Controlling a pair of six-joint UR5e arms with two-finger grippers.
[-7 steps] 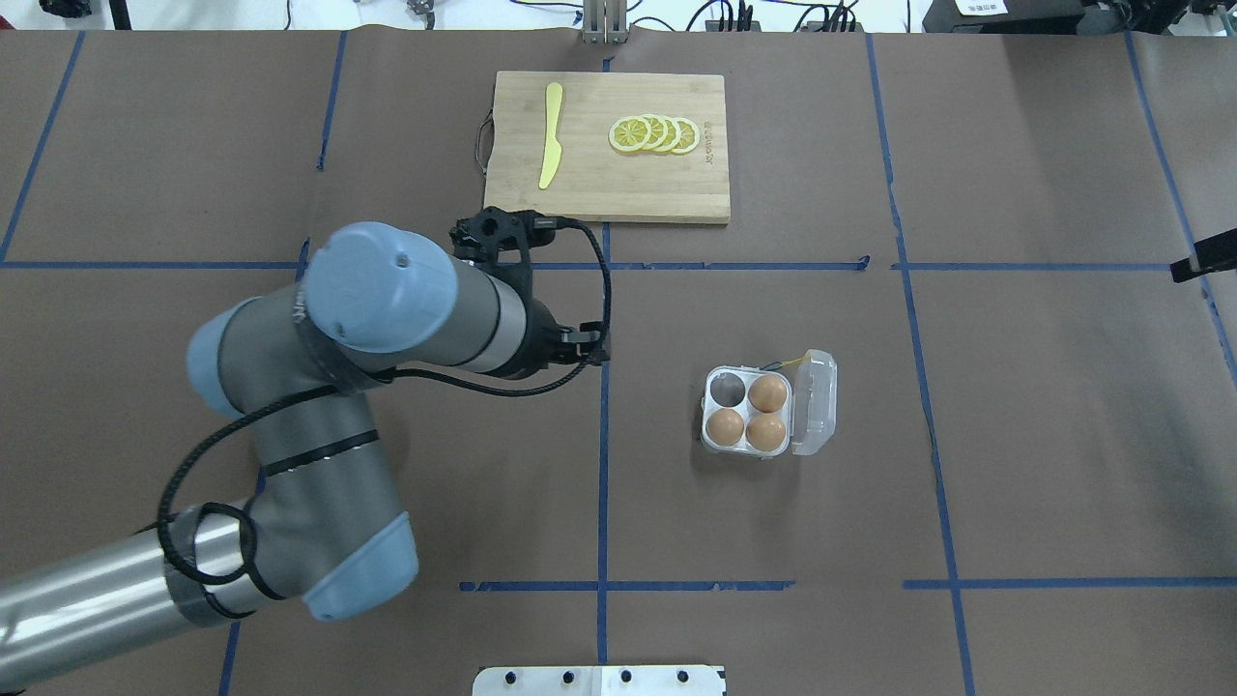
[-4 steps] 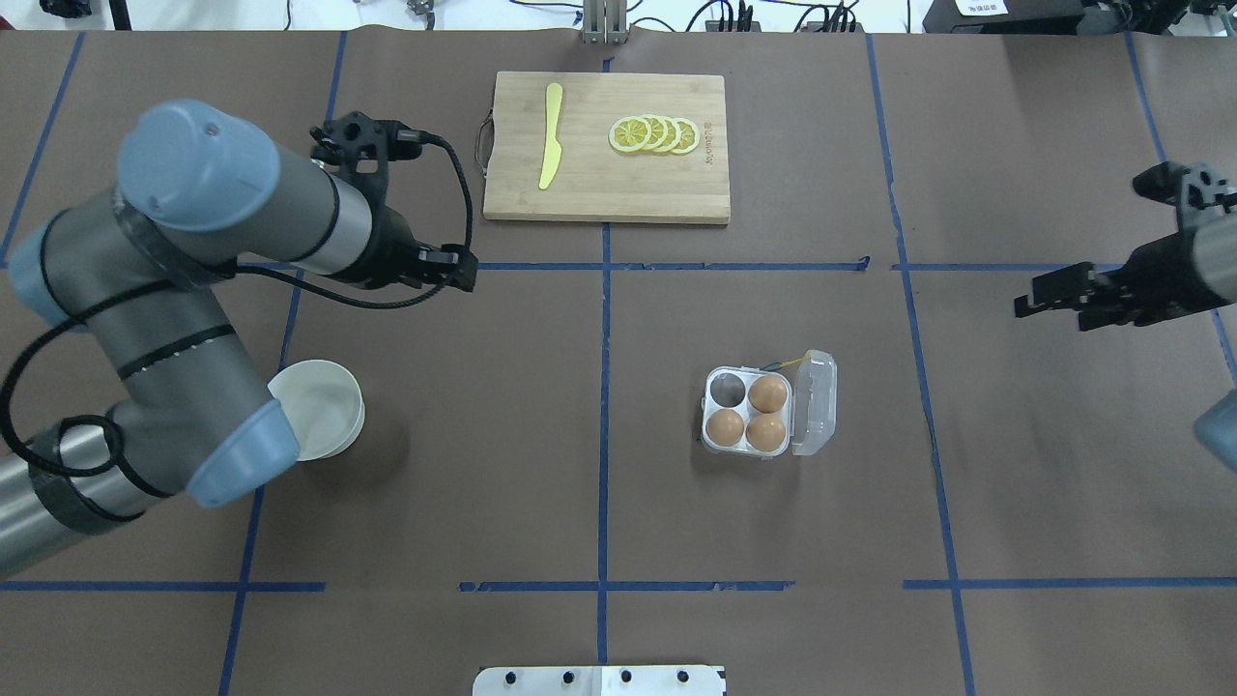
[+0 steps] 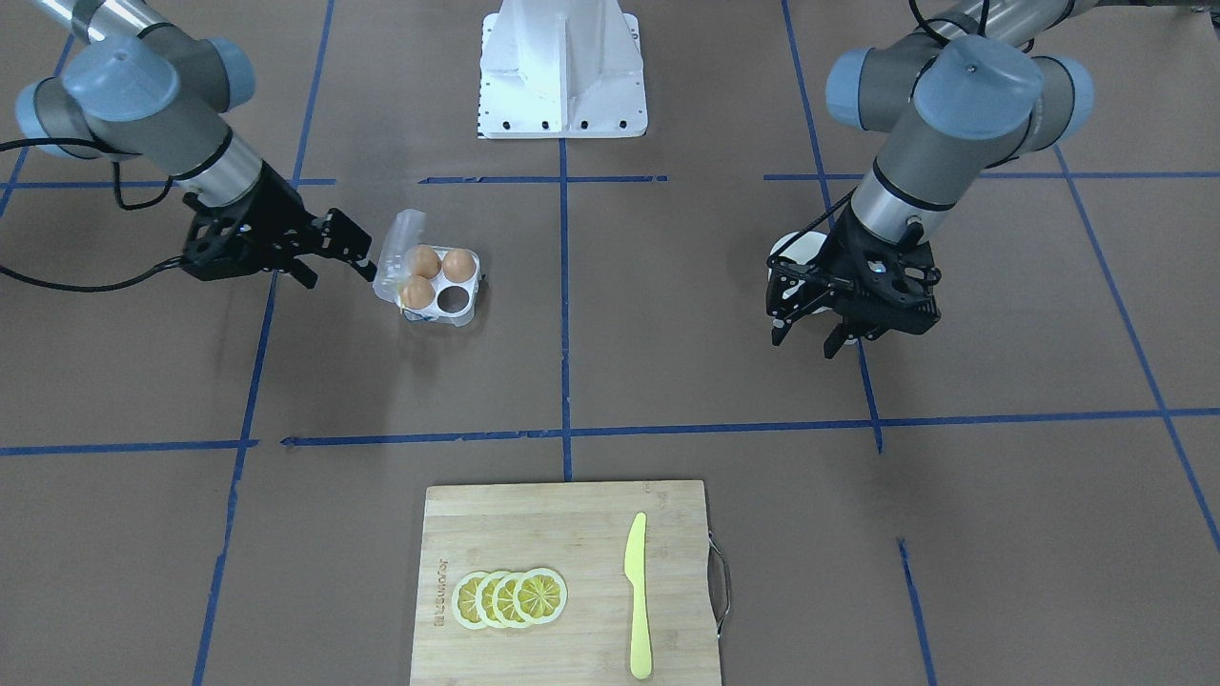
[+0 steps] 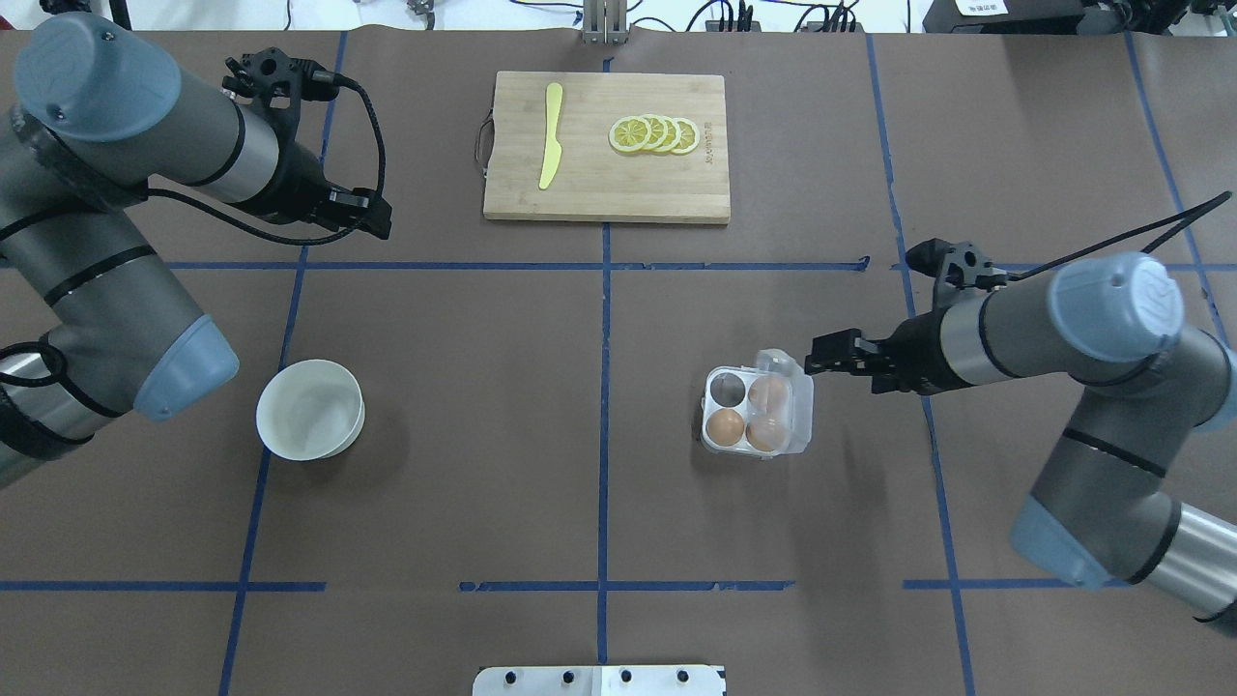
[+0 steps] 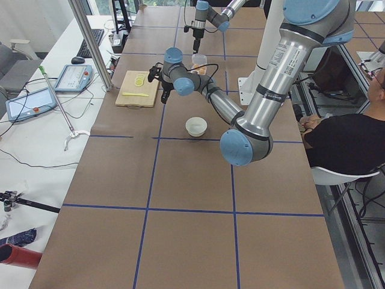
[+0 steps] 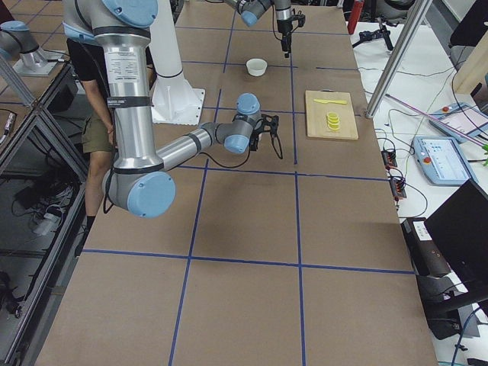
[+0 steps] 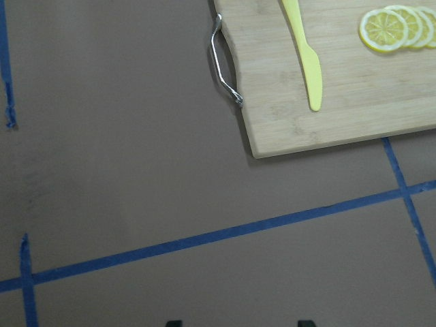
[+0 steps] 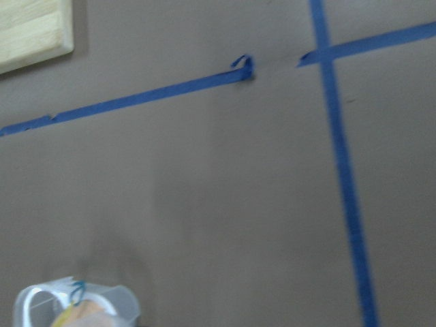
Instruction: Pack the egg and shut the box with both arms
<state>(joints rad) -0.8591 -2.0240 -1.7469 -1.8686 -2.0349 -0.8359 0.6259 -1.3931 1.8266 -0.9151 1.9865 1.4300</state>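
Tabletop [image 4: 599, 483]: right claw [image 4: 815, 358] newly at box [image 4: 746, 414]

Brown table [image 4: 483, 435] crossed with blue tape lines [image 4: 603, 319]. Carrying a wooden board [image 4: 618, 184] at the far middle, a white bowl [image 4: 309, 411] on the left, an egg box [image 4: 754, 411] right of centre, a white base plate [image 4: 599, 681] at the near edge.

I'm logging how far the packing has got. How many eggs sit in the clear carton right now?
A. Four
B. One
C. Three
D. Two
C: the box holds three eggs, and its fourth cup is empty.
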